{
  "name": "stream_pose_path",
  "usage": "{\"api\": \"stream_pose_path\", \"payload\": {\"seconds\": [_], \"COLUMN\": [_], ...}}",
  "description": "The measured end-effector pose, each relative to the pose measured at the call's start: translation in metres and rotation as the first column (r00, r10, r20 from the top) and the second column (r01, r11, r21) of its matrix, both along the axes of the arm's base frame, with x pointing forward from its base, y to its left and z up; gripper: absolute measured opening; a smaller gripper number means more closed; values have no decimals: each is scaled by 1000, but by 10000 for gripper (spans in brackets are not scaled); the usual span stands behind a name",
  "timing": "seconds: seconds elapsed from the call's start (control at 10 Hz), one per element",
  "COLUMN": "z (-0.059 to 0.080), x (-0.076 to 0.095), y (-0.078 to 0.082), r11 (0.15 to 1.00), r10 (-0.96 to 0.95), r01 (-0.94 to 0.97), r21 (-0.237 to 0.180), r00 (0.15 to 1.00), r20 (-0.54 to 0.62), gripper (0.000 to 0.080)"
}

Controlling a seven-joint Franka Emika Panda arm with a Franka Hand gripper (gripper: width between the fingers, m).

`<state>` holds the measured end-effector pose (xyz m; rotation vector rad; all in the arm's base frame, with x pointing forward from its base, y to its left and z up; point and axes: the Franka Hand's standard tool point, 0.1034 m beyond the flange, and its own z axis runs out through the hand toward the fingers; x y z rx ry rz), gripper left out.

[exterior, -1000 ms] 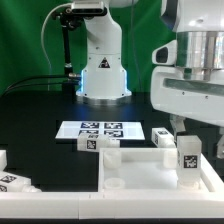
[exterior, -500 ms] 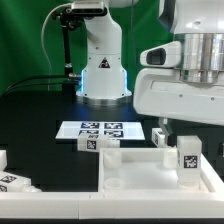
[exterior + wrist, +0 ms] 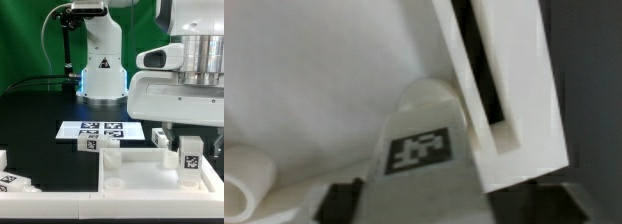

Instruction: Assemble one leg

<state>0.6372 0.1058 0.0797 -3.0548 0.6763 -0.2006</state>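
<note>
Standing upright inside the tabletop point(image 3: 150, 178) at the exterior view's right: the leg point(image 3: 188, 157); looking rigid, light, smooth-sided; hand point(image 3: 446, 198) straddling it, slightly open, seemingly not gripping; calling for pinching the flat tagged faces.

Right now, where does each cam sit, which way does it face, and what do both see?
Exterior view: off the arm, low across the black table, facing the robot's white base and green backdrop; shows the wrist housing and gripper over the large white square tabletop.
Wrist view: on the wrist, looking down past the dark fingers at close range.
Shared: the short white tagged plastic leg between the fingers, and the tabletop.
</note>
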Motion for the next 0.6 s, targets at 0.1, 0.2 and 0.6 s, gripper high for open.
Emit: {"api": "stream_pose_path", "payload": {"seconds": [0.1, 0.2, 0.6], "z": [0, 0, -1], "x": [0, 0, -2], "y": [0, 0, 8], "r11": [997, 994, 785], "r10": [-77, -106, -617], "r01": [77, 106, 617], "r21": [9, 13, 56], "r00": [997, 994, 787], "r20": [1, 1, -19], "gripper": [323, 285, 285]}}
